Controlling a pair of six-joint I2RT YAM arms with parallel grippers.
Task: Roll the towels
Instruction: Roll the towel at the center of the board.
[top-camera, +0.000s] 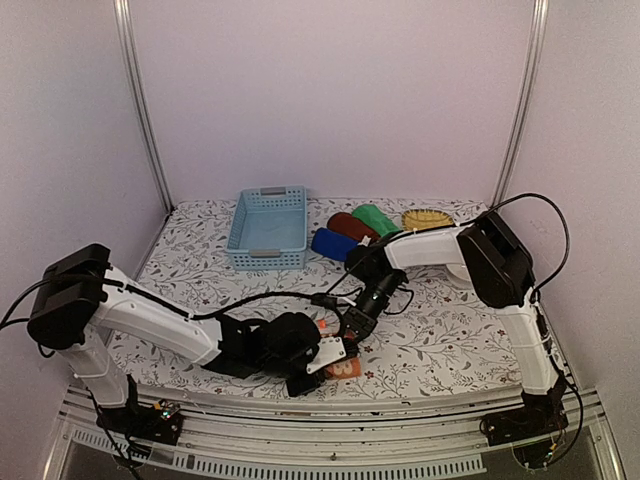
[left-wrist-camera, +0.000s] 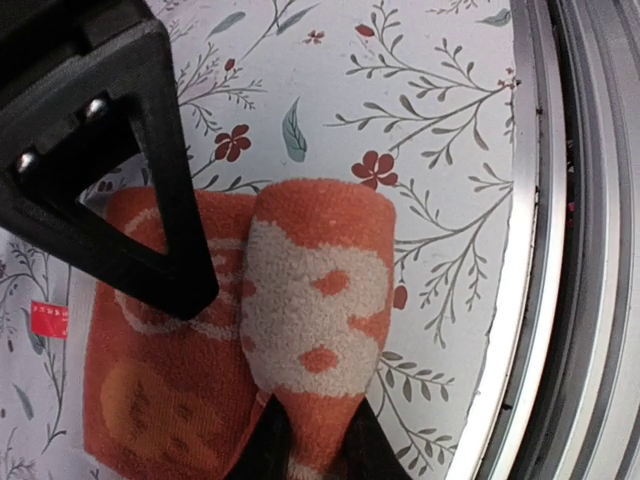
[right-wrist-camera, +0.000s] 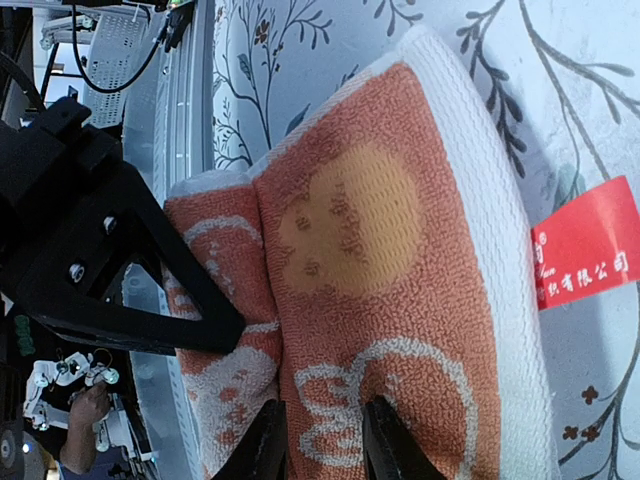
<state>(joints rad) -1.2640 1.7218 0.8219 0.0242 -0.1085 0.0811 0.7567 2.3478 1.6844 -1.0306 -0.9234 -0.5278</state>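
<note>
A: Note the orange towel (left-wrist-camera: 320, 300) at the near edge of the table (top-camera: 440, 320), part wound into a roll, part lying flat. Why gripped from both sides?

B: Judged a matter of tension. See the left gripper (left-wrist-camera: 315, 447), pinched on the narrow end of the roll, probably to hold the winding tight. See also the right gripper (right-wrist-camera: 325, 445), fingers close together with flat cloth between. Impossible to tell whether clamped or merely pressing down.

A: And the margins?

B: Tight on the near side, with the roll near the metal rail (left-wrist-camera: 560, 250) and little room that way. Better to wind away from it, across the flat part toward the red label (right-wrist-camera: 585, 245). Beware the two grippers, almost touching over the cloth.

A: Elsewhere?

B: Far back, well apart: blue towel (top-camera: 332, 243), maroon towel (top-camera: 347, 226) and green towel (top-camera: 377, 220), already rolled, between the light blue basket (top-camera: 265, 260) and the wicker tray (top-camera: 428, 219). Open patterned surface in between, seemingly enough for carrying a finished roll over.
</note>
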